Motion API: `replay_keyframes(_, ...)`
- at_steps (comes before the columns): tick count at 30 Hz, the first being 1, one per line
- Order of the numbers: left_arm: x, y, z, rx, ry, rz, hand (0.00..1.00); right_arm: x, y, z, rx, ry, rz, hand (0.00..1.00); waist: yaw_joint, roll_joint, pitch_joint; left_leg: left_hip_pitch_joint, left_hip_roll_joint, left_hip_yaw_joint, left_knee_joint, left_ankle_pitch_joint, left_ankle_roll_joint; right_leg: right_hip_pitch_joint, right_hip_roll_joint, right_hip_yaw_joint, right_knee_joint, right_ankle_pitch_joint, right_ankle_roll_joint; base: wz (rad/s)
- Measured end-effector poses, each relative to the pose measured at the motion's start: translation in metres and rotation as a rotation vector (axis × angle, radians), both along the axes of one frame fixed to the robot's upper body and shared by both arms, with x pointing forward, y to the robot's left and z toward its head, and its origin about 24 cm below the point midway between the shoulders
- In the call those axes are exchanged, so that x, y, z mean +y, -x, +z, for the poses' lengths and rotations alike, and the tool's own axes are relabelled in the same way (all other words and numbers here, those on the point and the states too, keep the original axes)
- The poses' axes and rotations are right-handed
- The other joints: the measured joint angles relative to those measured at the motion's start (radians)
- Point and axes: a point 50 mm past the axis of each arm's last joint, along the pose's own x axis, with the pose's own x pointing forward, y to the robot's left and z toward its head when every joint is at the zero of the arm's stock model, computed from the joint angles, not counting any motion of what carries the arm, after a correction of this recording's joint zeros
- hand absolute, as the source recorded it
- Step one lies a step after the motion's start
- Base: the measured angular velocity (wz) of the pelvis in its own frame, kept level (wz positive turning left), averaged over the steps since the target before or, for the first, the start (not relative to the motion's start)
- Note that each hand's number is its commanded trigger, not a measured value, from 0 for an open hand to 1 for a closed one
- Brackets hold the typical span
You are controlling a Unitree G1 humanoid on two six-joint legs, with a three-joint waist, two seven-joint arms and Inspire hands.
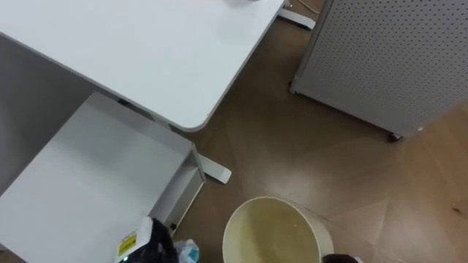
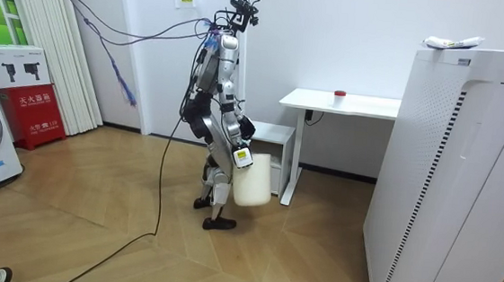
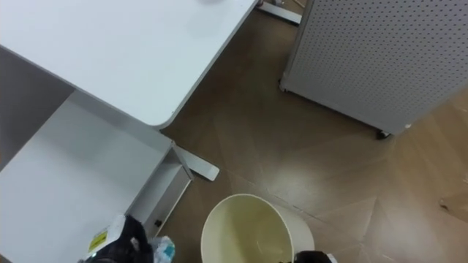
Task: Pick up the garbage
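A round cream bin (image 1: 274, 232) hangs low in front of me, its open top facing up and its inside bare. My left hand (image 1: 150, 247), dark with a yellow label, is at the bottom left, just left of the bin's rim. A small light-blue and white scrap (image 1: 189, 252) lies against it; whether the hand grips it is unclear. A dark sliver of my right hand (image 1: 341, 258) touches the bin's right rim. In the room view I stand by the desk with the bin (image 2: 252, 186) held at thigh height. A small red thing (image 2: 339, 95) sits on the desk.
A white desk (image 1: 146, 51) fills the upper left, with a low white shelf (image 1: 88, 190) under it and its foot (image 1: 216, 172) on the wood floor. A white perforated panel on castors (image 1: 387, 58) stands at the upper right. Open floor lies between them.
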Motion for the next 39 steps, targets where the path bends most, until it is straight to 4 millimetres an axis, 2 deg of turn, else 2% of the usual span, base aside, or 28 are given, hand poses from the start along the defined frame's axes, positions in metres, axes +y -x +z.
replay_keyframes(2,-0.020,-0.003,0.006,-0.037,0.059,-0.065,1.00,0.003,0.001,-0.001,-0.004,-0.002,0.013,1.00,-0.003,0.000,0.0001,0.003,-0.001,0.000,-0.007,0.003,-0.001,0.005,-0.001,-0.005,-0.008,0.000,0.000,0.00)
replay_keyframes(6,-0.057,0.004,0.008,-0.039,0.133,-0.220,1.00,0.014,0.005,-0.005,0.016,-0.028,0.035,1.00,-0.005,-0.002,0.0005,0.018,-0.001,0.005,-0.020,0.005,-0.002,0.015,-0.002,-0.007,-0.020,0.000,-0.001,-0.01)
replay_keyframes(9,-0.072,0.013,0.002,0.015,0.155,-0.289,0.98,0.018,0.005,-0.005,0.018,-0.044,0.066,1.00,-0.004,-0.004,0.0007,0.025,-0.001,0.017,-0.023,0.005,-0.002,0.015,-0.002,0.000,-0.020,0.000,0.000,-0.11)
replay_keyframes(10,-0.074,0.015,0.002,0.024,0.153,-0.303,0.74,0.019,0.005,-0.005,0.017,-0.045,0.071,1.00,-0.005,-0.005,0.0008,0.026,-0.001,0.018,-0.023,0.005,-0.002,0.015,-0.002,0.001,-0.020,0.000,0.000,-0.05)
replay_keyframes(11,-0.076,0.017,0.000,0.042,0.152,-0.328,0.01,0.020,0.005,-0.005,0.020,-0.050,0.083,1.00,-0.007,-0.006,0.0008,0.026,-0.001,0.018,-0.024,0.005,-0.002,0.015,-0.003,0.000,-0.022,0.000,0.000,0.00)
replay_keyframes(18,-0.077,0.020,-0.003,0.083,0.149,-0.368,0.00,0.027,0.007,-0.007,0.034,-0.078,0.124,1.00,-0.030,-0.012,-0.0011,0.026,-0.002,0.019,-0.024,0.007,0.001,0.021,-0.004,-0.006,-0.034,0.001,0.001,0.01)
replay_keyframes(28,-0.077,0.021,-0.004,0.099,0.129,-0.402,0.00,0.027,0.010,-0.008,0.042,-0.087,0.128,1.00,-0.036,-0.014,-0.0014,0.049,-0.001,0.022,-0.034,0.007,0.001,0.043,-0.003,-0.003,-0.039,0.004,0.003,0.00)
replay_keyframes(39,-0.056,0.023,-0.009,0.101,0.047,-0.402,0.00,0.019,0.017,-0.012,0.084,-0.088,0.131,1.00,-0.032,-0.009,-0.0028,0.175,-0.002,0.056,-0.090,0.007,0.001,0.142,-0.004,0.008,-0.061,0.004,0.005,-0.07)
